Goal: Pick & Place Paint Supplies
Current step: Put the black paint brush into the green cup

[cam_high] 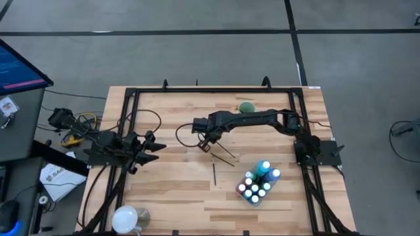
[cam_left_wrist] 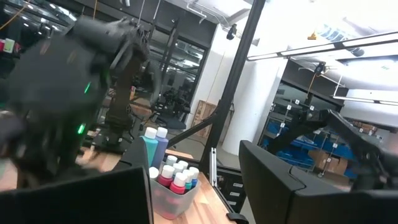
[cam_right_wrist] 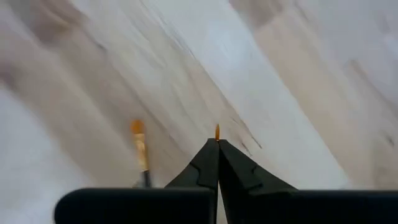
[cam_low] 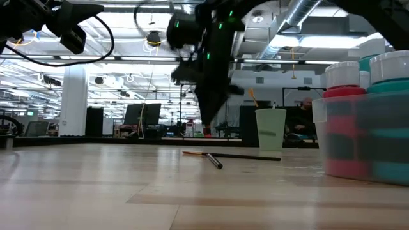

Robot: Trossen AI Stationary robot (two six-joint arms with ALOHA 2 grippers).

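- My right end effector (cam_right_wrist: 217, 149) is out over the middle of the bench (cam_high: 177, 190), pinched completely shut. An orange bristle tip pokes out between the fingertips, so I'd say it's clamped on a paintbrush (cam_right_wrist: 217, 132).
- Overhead view is a bit murky there. I think the held brush hangs off the end effector toward the near side, but I can't separate it cleanly from the loose brush (cam_high: 224, 151) lying just beside it.
- Another brush (cam_high: 214, 171) sits a little nearer to me, between the arm and the tub (cam_high: 250, 198).
- The paint bottles (cam_high: 259, 183) are all standing in the clear tub at the near right. The pale green cup (cam_high: 246, 107) is at the far side behind the right arm.
- Handling guess: brushes are very light, stiff and thin, so they'll roll or pivot in a pinch. Grab mid-handle and stay off the bristles.
- Bottles look like light plastic with smooth sides, probably a bit slippery. I'd take them around the body just under the cap.
- Left end effector (cam_high: 157, 147) is parked at the bench's left edge, fingers partly open, holding nothing.
- Labels: nothing readable on the bottles or cup. There's a paper bag off the bench at left with print I can't make out.
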